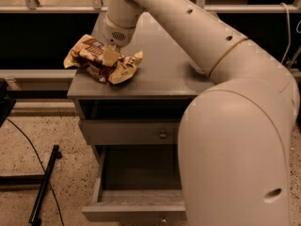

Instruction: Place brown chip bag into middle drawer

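Gripper (112, 55) over brown chip bag (94, 60) on cabinet top (160, 76); below gripper, slightly right, knobbed drawer (131, 133); lower still, middle drawer (141, 175), pulled out forward.

Crumpled brown chip bag (96, 64) lies at the tabletop's (164, 81) left corner under the gripper (111, 56); middle drawer (131, 211) stands open.

No lettering can be read anywhere. The glossy dark-brown foil chip bag with tan-yellow ends (94, 62), lying at the left edge of the grey worktop (164, 74), carries a pale printed panel near its far left end, but the small white print there cannot be made out. The cream end effector (111, 55) rests on top of this bag.
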Available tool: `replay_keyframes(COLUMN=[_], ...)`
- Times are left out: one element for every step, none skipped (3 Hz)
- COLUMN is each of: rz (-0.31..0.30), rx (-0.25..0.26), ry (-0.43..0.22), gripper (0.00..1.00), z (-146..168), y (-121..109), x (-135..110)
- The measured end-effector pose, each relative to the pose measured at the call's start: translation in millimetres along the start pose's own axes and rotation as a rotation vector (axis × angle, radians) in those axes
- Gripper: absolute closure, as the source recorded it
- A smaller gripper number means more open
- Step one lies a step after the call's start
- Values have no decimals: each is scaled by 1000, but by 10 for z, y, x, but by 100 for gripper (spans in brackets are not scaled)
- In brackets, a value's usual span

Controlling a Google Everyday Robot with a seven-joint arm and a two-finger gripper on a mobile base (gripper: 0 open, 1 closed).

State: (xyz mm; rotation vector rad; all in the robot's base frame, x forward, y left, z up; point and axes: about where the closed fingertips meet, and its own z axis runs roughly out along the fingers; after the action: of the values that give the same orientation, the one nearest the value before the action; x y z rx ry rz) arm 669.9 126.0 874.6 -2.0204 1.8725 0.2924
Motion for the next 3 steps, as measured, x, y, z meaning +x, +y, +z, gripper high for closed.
replay_keyframes(rz=[-61,-204,-337], rx=[20,35,-20], ry=[-73,-200,-298], gripper=[100,100,100], z=[-252,-688,-893], y=[215,821,1801], x=[-22,-166,42])
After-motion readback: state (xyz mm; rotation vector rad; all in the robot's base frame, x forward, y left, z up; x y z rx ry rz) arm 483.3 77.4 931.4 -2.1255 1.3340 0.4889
